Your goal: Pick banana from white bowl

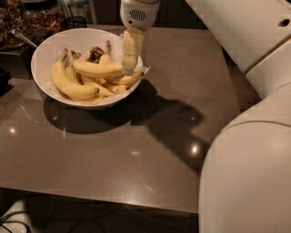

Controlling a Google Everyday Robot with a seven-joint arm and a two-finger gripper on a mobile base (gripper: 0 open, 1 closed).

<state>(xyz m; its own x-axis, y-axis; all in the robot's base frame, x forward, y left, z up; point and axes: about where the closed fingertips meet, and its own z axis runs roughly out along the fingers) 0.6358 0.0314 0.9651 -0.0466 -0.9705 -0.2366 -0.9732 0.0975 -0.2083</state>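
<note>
The white bowl (42,53), lined with white paper, stands at the table's back left and holds several bananas. The banana (97,68), long, plump and gently curved, lies on top of the pile, pointing right. A strongly curved banana (68,86) lies along the bowl's left side, with shorter ones underneath. My gripper (129,67) hangs down from the white wrist (138,13) over the bowl's right part. Its tip is at the right end of the top banana, touching or just above it.
The brown table (136,150) has its front edge near the bottom. Dark containers of snacks (43,18) and a metal handle (22,38) sit behind the bowl at the left. My white arm (254,150) fills the right side.
</note>
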